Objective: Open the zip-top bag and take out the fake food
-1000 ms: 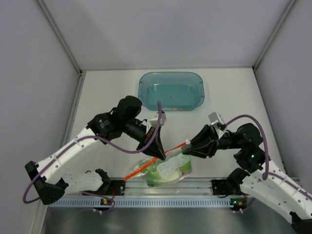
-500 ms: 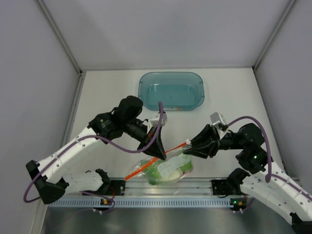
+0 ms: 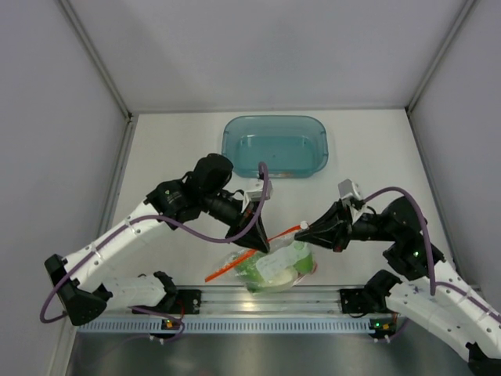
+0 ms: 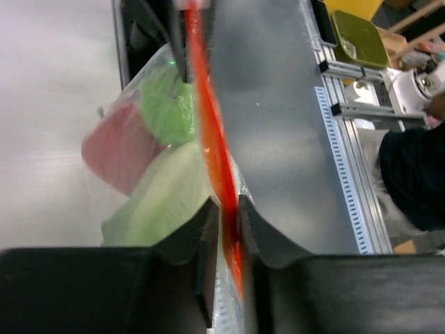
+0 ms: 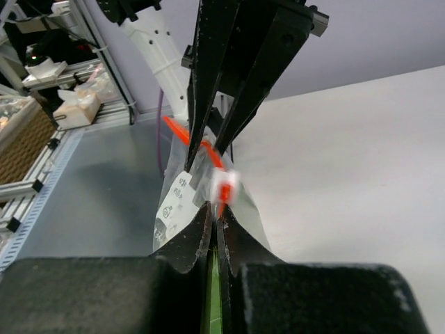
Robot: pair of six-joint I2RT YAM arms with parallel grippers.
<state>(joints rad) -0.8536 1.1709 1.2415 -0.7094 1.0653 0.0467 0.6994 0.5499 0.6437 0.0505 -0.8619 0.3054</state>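
Bag (image 3: 274, 266) shifted right; clear, crinkly, orange-red zip strip (image 3: 223, 271).

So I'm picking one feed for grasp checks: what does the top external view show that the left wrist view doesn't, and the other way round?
Only top external: the teal bin at the far side of the table, and the right gripper closed at the slider end of the zip-top bag. Only left wrist: the red pepper, plain through the bag's film. Both: the left gripper with its jaws parting around the orange-red zip strip, and green food inside the bag.
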